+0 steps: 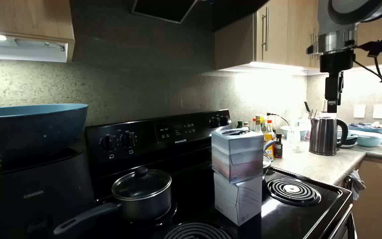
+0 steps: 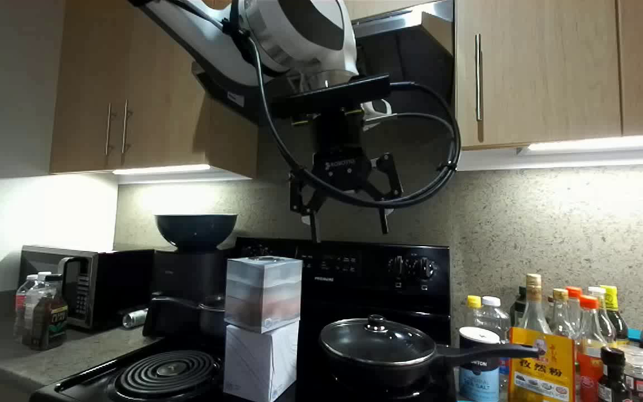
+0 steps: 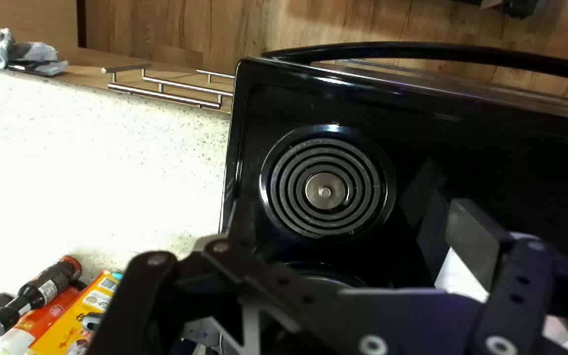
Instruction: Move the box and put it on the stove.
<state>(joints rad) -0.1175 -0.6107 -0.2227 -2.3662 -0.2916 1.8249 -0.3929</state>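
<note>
The box (image 1: 237, 157), sitting atop a whiter carton (image 1: 237, 199) on the stove (image 1: 194, 199), would probably prove light and a little slippery, stiff along its edges yet easily dented mid-face, so a gentle, level squeeze across two opposite sides seemed the best hold. The gripper (image 2: 349, 229) hung higher, apart from it, jaws spread, nothing between them. The box was a smooth, cube-like form in what looked like thin printed card, banded blue-grey to dusty pink, the carton plainer with fine curved lines, the stove glossy black
</note>
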